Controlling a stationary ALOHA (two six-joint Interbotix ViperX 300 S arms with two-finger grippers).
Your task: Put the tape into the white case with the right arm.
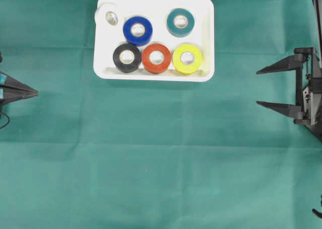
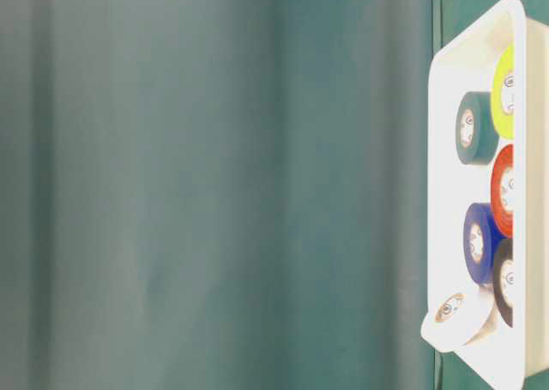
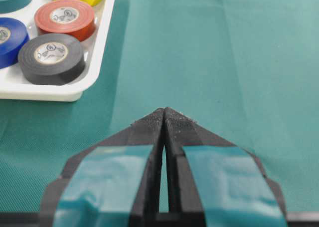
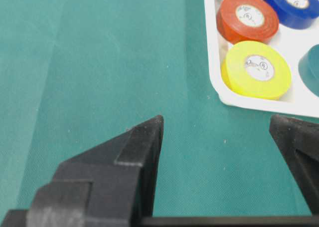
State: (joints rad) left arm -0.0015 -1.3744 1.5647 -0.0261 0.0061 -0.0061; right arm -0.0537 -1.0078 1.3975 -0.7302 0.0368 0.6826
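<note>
1. Far left of the overhead view, the left gripper [image 1: 35, 92] rests at the edge of the green counter [image 1: 161, 153], its blue-banded jaws pressed together on nothing; it is best left parked there.
2. Upper middle, the white case [image 1: 201, 5] holds 6 tape rolls: the white roll [image 1: 103, 11] leans on the case's top-left corner rim, while the blue roll [image 1: 138, 30], teal roll [image 1: 180, 22], black roll [image 1: 127, 57], red roll [image 1: 156, 58] and yellow roll [image 1: 187, 59] lie flat inside.
3. No tape shows loose on the cloth in any view, so the placing looks finished; only the tilted white roll is not fully seated.
4. Far right, the right gripper [image 1: 259, 87] sits well apart from the case, jaws spread wide and carrying nothing.
5. To end this step well, I would draw the right arm straight back and clear, jaws kept apart, without sweeping toward the case's near rim or the yellow roll beside it.
</note>
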